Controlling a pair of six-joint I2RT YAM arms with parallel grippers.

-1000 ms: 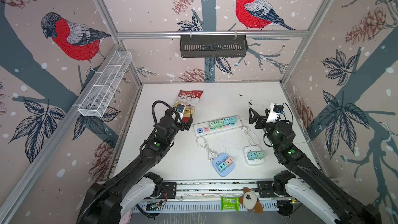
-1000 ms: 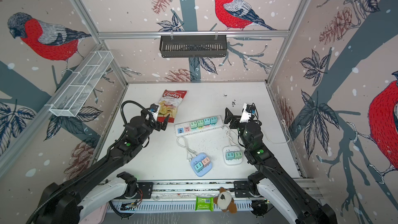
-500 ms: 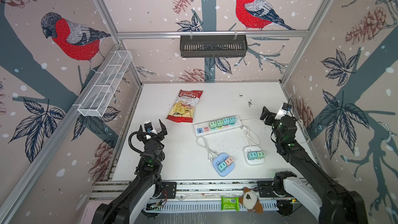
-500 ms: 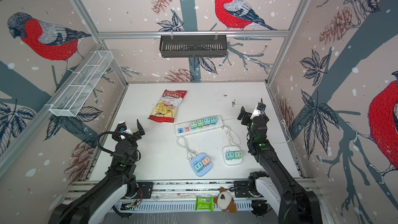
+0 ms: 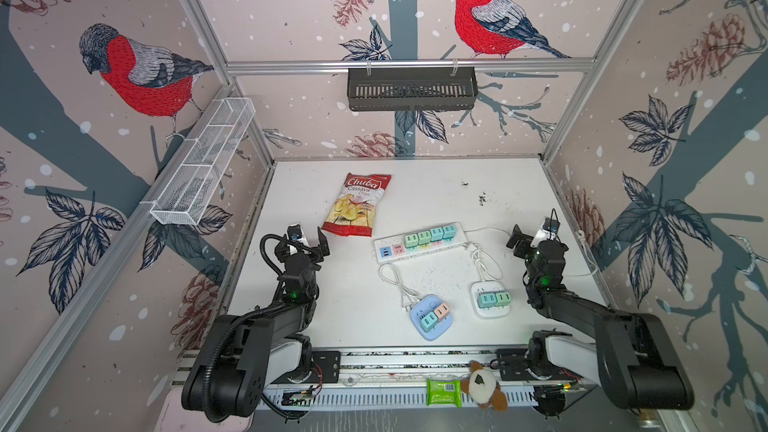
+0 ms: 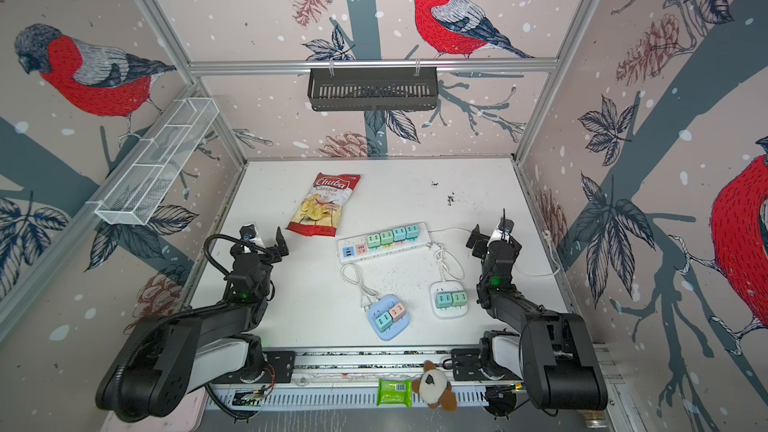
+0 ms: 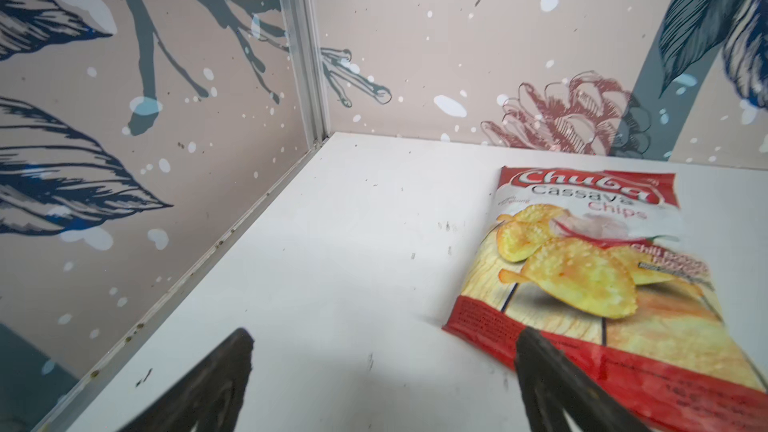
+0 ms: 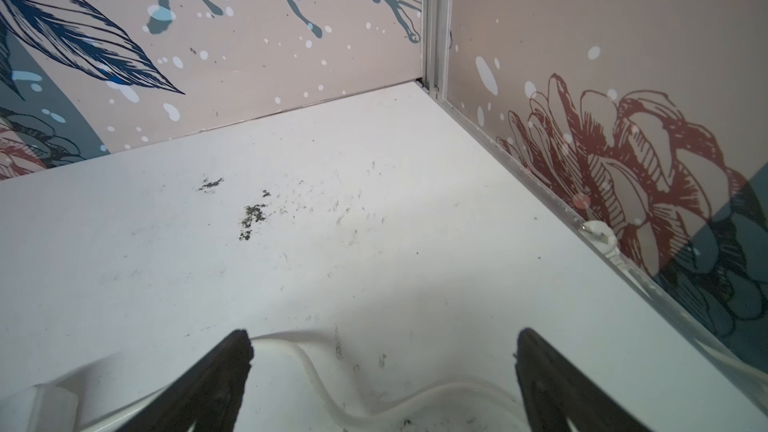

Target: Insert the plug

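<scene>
A white power strip (image 5: 415,252) (image 6: 378,254) with several pastel adapters in it lies mid-table in both top views. A white plug (image 5: 406,305) (image 6: 365,305) on a looped cord lies loose beside a blue socket block (image 5: 430,317) (image 6: 388,317). A white socket block (image 5: 490,301) (image 6: 449,301) sits to its right. My left gripper (image 5: 305,243) (image 6: 262,245) (image 7: 382,347) stands open and empty, left of the strip near the chips bag. My right gripper (image 5: 536,238) (image 6: 494,238) (image 8: 382,347) is open and empty by the right wall, above a white cord (image 8: 316,380).
A chips bag (image 5: 357,205) (image 7: 590,251) lies behind the strip. A wire basket (image 5: 203,164) hangs on the left wall and a black one (image 5: 411,89) on the back wall. A plush toy (image 5: 482,384) and a green packet (image 5: 442,392) sit on the front rail.
Both arms have drawn back from the power strip's ends, the left toward the left wall and the right toward the right wall. Both grippers stayed open.
</scene>
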